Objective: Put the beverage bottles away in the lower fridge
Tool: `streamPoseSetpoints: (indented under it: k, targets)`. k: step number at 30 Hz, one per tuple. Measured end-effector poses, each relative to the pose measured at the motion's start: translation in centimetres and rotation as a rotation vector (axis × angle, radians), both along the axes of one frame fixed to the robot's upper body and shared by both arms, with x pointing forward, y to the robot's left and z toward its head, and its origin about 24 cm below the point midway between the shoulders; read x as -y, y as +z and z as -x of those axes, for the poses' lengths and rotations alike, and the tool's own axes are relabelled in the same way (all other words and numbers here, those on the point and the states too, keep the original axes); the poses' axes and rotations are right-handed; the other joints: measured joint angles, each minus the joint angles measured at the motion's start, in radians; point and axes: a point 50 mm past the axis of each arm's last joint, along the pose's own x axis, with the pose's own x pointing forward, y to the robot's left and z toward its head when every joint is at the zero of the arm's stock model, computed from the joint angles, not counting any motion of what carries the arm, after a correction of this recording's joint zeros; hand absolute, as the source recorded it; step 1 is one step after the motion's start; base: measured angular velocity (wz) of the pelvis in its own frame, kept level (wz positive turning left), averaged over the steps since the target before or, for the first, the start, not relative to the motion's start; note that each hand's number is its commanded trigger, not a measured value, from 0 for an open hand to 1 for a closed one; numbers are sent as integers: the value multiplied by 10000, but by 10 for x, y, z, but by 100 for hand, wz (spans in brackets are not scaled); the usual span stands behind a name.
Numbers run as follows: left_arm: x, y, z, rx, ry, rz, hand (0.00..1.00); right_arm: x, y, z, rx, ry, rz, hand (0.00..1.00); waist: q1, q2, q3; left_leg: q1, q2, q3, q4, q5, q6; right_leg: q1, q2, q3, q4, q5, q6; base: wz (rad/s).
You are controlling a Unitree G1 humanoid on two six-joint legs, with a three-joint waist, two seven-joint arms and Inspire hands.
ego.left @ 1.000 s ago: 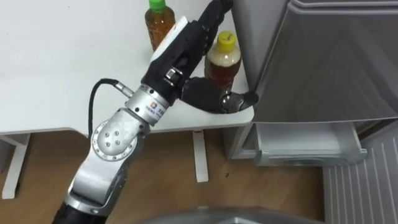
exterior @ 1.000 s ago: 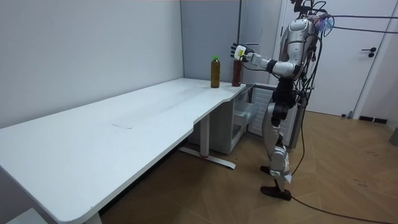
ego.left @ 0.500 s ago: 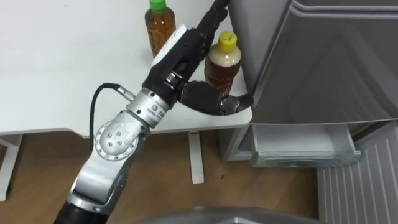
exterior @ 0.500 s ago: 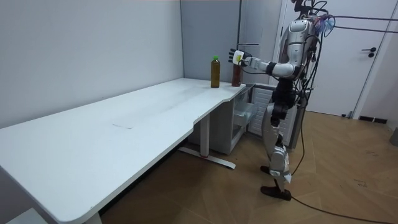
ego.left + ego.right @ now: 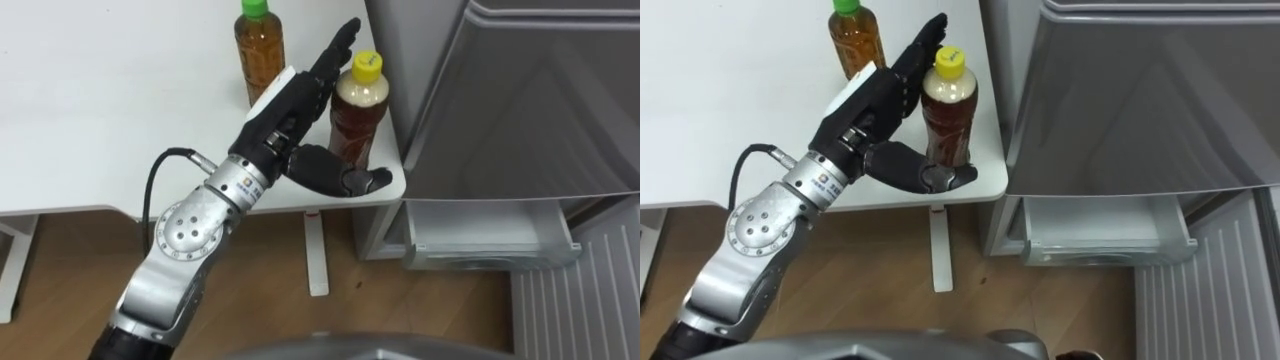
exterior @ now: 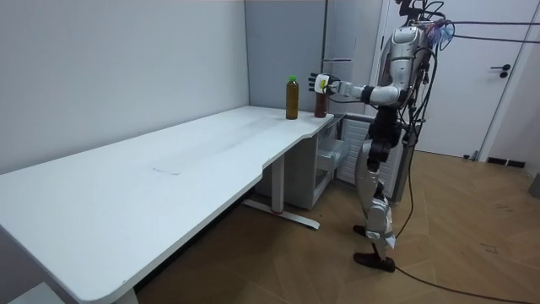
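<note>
Drawn back since a second ago, the left hand now has its fingertips less far past the cap of the yellow-capped bottle than before. Its thumb has come in from the desk's corner to lie in front of the bottle's foot. Both bottles stand where they stood.

Right of the hand rises the grey fridge. Lower down on that side its lower part stands open, with a white drawer showing. Under the hand lies the white desk, whose rounded corner sits just below the thumb and close beside the fridge. In the room view the robot stands upright at this end of the desk, in front of the fridge, its left arm held out level towards the bottles.

The hand is open: its fingers are straight and together, slanting up along the left side of the yellow-capped bottle, and its thumb is spread wide and bent across in front of the base. That bottle stands upright on the desk in the fork between fingers and thumb, not gripped. Whether the fingers touch it cannot be told. To the fingers' left and farther off, the green-capped bottle stands upright on the desk, apart from the hand and near the other bottle.
</note>
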Motion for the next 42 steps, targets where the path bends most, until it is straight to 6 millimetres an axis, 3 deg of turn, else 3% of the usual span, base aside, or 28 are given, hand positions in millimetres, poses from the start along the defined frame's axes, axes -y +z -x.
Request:
streamPoseSetpoints:
  k: [3, 4, 6, 7, 22, 32, 42]
  targets:
    - [0, 0, 0, -13, 2, -2, 0, 0, 0, 1, -9, -1, 4, 0, 6, -13, 8, 10, -3, 0, 1, 0, 0, 11, 0, 4, 1, 0, 0, 0]
    - [0, 0, 0, -19, 3, -1, 38, 0, 0, 1, -16, -3, 4, 0, 7, -18, 11, 10, -3, 1, 1, 0, 0, 11, 0, 4, 1, 0, 0, 0]
    - [0, 0, 0, -21, 10, -1, 93, 0, 0, 1, -12, -4, 6, 0, 7, -16, 10, 11, -2, 1, 1, 0, 0, 11, 1, 4, 4, 0, 0, 0]
    - [0, 0, 0, -21, 11, -1, 100, 0, 0, 1, -14, -5, 13, 0, 8, -14, 9, 11, -2, 1, 1, 0, 0, 11, 1, 4, 4, 0, 0, 0]
    - [-1, -3, 0, -132, 139, -42, 100, 0, 0, 1, 34, -2, 71, 0, 6, 40, -19, 41, -1, 11, -1, 0, 0, 37, 0, 9, 6, 0, 0, 0]
    - [-4, -16, 3, -979, 194, -461, 100, 0, 0, 0, 98, 5, 90, 0, 0, 103, 0, 35, 5, 10, -22, 0, 0, 10, 7, 13, 16, 0, 0, 0]
    - [-4, -16, 3, -999, 169, -441, 100, 0, 0, -2, 246, 9, 146, 0, -19, 83, 12, 40, -2, -1, -19, 0, 0, 15, -3, 33, 5, 0, 0, 0]
